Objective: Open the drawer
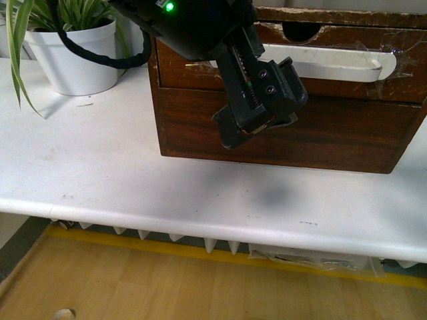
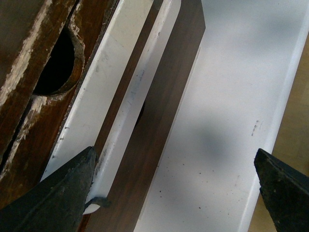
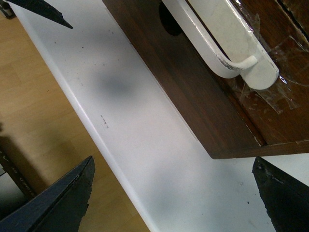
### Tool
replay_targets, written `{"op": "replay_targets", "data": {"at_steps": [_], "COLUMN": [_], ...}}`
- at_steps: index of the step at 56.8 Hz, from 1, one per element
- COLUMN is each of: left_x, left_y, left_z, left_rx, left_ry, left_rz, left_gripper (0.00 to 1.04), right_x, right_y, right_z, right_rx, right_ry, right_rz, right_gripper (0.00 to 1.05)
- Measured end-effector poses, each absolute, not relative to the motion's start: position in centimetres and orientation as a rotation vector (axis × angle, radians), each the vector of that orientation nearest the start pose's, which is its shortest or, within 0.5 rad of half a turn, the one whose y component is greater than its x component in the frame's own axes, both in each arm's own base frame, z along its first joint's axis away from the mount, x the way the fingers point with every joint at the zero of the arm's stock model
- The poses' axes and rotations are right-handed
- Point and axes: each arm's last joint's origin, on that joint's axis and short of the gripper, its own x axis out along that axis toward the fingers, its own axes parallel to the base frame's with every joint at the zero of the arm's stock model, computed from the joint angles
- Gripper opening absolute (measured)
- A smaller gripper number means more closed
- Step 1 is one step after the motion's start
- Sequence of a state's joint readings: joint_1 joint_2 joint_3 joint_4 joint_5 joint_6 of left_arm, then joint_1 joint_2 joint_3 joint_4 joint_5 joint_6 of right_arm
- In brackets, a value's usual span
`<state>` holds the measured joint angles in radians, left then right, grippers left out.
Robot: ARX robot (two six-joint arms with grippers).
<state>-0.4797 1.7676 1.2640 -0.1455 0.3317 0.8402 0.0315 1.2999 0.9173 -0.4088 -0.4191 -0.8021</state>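
The drawer (image 1: 187, 72) is the shallow dark-brown upper one of a wooden chest, with a long white handle (image 1: 327, 63) taped on and a half-round notch (image 1: 303, 32) in its chipped rim. Its front looks about level with the front below. My left gripper (image 1: 263, 110) hangs open in front of the handle's left part. In the left wrist view the handle (image 2: 130, 96) and notch (image 2: 55, 65) are close, and the open left gripper (image 2: 176, 193) has one finger (image 2: 58, 198) by the handle's end. My right gripper (image 3: 171, 198) is open and empty over the table, short of the handle's other end (image 3: 217, 38).
A taller plain-fronted drawer (image 1: 287, 137) lies below. The chest stands on a white table (image 1: 100, 167) whose front edge (image 1: 200, 227) is near. A white plant pot (image 1: 73, 57) stands at the back left. Wooden floor (image 1: 167, 287) lies beyond the edge.
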Motion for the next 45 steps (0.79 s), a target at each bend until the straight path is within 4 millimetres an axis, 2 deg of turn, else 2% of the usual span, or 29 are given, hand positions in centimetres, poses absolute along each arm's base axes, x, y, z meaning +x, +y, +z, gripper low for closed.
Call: {"op": "replay_targets", "data": {"at_steps": [18, 34, 45], "left_x": [35.5, 35.5, 35.6], "left_y": [-19.2, -18.9, -18.9], "left_z": [22.8, 22.9, 22.9], "left_rx": [0.888, 0.881, 0.866], "left_ry": [0.333, 0.346, 0.345], "left_rz": [-1.018, -1.053, -1.053], "left_gripper": [0.99, 0.99, 0.99], "right_x": [26.8, 30.4, 31.7], "right_y": [2.1, 5.1, 6.5], "right_z": [25.2, 24.8, 24.2], "right_rx": [-0.592, -0.639, -0.614], "right_ry": [0.548, 0.47, 0.475], "right_rz": [0.731, 0.734, 0.764], "right_gripper": [0.96, 0.96, 0.96]}}
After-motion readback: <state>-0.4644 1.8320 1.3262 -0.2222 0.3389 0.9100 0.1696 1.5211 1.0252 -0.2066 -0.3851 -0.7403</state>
